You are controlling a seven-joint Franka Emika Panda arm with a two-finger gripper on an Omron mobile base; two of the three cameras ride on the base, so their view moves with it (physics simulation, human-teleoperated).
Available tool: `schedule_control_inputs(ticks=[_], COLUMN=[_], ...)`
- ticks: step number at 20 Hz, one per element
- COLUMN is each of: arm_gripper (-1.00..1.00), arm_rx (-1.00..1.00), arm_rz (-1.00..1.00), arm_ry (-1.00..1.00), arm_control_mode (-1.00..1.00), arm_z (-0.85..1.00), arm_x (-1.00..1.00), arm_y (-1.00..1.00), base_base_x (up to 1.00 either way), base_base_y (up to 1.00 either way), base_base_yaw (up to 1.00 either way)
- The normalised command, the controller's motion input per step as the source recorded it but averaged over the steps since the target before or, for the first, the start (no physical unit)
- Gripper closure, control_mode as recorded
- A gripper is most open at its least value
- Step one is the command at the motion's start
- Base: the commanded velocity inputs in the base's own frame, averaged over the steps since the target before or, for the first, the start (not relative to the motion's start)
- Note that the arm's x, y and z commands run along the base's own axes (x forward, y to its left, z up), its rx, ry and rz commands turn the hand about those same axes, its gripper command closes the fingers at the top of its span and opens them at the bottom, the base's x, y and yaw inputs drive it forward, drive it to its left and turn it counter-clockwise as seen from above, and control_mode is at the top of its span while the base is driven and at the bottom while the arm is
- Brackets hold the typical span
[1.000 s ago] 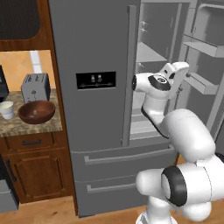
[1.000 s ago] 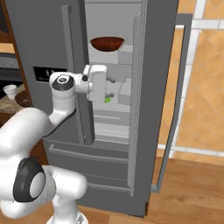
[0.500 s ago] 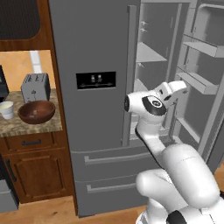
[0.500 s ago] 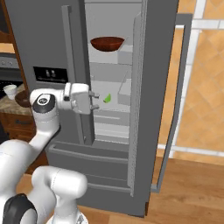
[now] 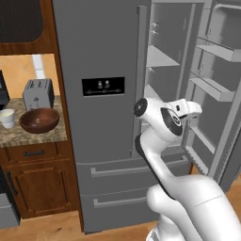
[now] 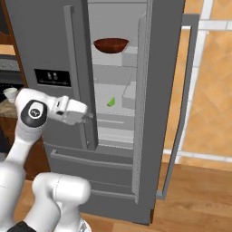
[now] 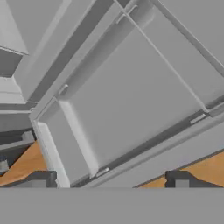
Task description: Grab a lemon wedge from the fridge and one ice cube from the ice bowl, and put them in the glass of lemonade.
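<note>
The fridge [image 5: 101,56] stands with its right door [image 6: 165,90] swung open. A small yellow-green lemon wedge [image 6: 110,102] lies on a middle shelf inside. My gripper [image 6: 88,116] hangs open and empty in front of the closed left door's edge, left of the wedge and apart from it. The same gripper [image 5: 192,109] [image 7: 109,179] has its fingertips [image 7: 41,178] spread wide, facing the open door's grey bins. The glass of lemonade [image 5: 7,117] [image 6: 10,94] sits on the counter beside a brown bowl [image 5: 38,120]. I cannot make out any ice cube.
A second brown bowl [image 6: 111,45] rests on an upper fridge shelf; I cannot tell which bowl is the ice bowl. A grey toaster [image 5: 38,94] stands behind the counter bowl. The door's shelves [image 5: 214,89] jut out at the right. Wood floor [image 6: 195,199] lies below.
The hand has drawn back out of the fridge and dropped lower, away from the lemon wedge, and its jaws have stayed wide open. The wedge has stayed on its shelf.
</note>
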Motion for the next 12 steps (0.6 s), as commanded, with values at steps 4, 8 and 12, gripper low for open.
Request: schedule_control_inputs(ticks=[4,8,12], arm_gripper=[-1.0,-1.0,-1.0], arm_rx=[0.36,0.54,0.5], arm_rz=[0.12,0.14,0.26], arm_ry=[-0.09,-0.3,-0.22], arm_control_mode=[-1.0,-1.0,-1.0], arm_z=[0.0,0.0,0.0], arm_x=[0.0,0.0,0.0], arm_y=[0.58,0.35,0.51], base_base_x=[0.0,0.0,0.0], base_base_y=[0.0,0.0,0.0], base_base_yaw=[0.0,0.0,0.0])
